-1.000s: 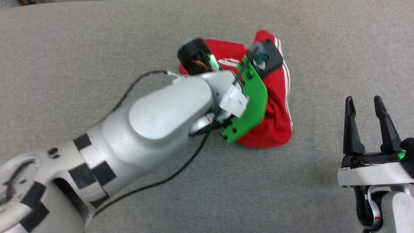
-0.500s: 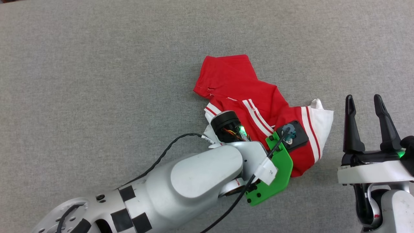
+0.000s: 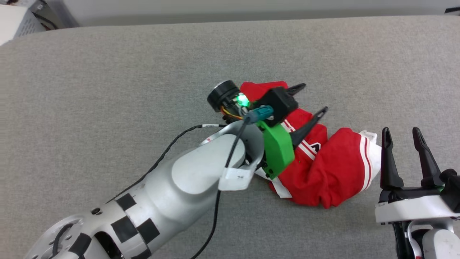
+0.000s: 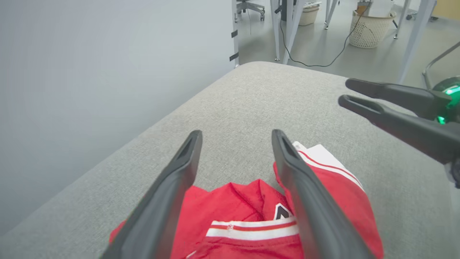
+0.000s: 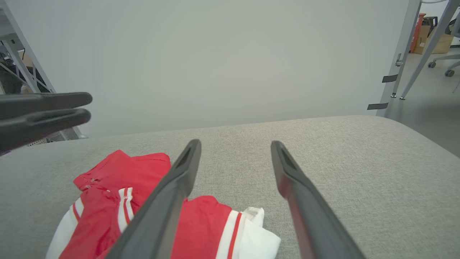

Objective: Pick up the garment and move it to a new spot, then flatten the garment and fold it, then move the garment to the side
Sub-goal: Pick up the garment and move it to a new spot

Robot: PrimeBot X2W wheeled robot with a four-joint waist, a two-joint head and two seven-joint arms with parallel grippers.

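Observation:
The garment (image 3: pixel 325 171) lies crumpled in a heap on the grey cloth table (image 3: pixel 107 90), red with white striped trim and a white sleeve end at its right. My left gripper (image 3: pixel 313 98) hovers well above the heap's far left part, open, with nothing between its fingers. In the left wrist view the garment (image 4: pixel 248 205) lies below and between the spread fingers of the left gripper (image 4: pixel 237 135). My right gripper (image 3: pixel 401 132) stands open just right of the heap, apart from it. From the right wrist, the garment (image 5: pixel 205 230) lies low and left.
The table's far edge runs along a pale wall. A white box (image 3: pixel 16 19) sits beyond the far left corner. In the left wrist view, metal legs (image 4: pixel 287 28) and a wicker basket (image 4: pixel 372 23) stand on the floor beyond the table's end.
My left gripper has opened and let go of the garment, which now lies in a heap. The arm has lifted and swung back. The head camera has shifted too.

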